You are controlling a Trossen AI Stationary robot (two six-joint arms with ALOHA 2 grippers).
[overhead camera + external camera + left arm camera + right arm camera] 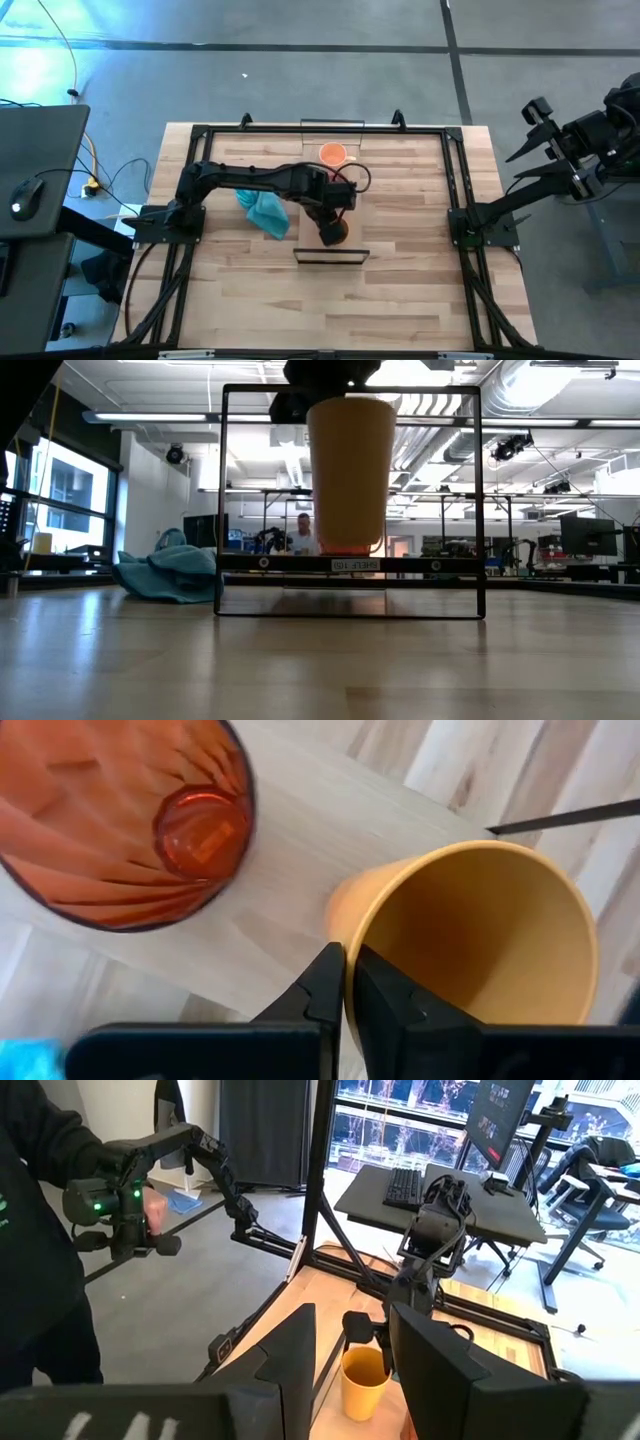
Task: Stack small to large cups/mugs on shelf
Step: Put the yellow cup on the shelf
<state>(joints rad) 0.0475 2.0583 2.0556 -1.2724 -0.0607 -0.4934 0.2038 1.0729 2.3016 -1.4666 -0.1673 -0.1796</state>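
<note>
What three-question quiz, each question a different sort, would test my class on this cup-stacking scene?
1. True or false: the left claw pinches the amber-brown cup by its wall.
2. Which cup stands at the far end of the shelf? A) dark red cup B) pale orange mug C) amber-brown cup
3. Fill in: the right claw, raised off to the side of the table, is ____.

Key: 1 true; 2 B; 3 open.

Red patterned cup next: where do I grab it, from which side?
Probably pinch the red patterned cup at its rim from above, one jaw inside: it stands upright on the shelf, mouth open, as the left gripper holds the amber cup. Right gripper waits off-table.
</note>
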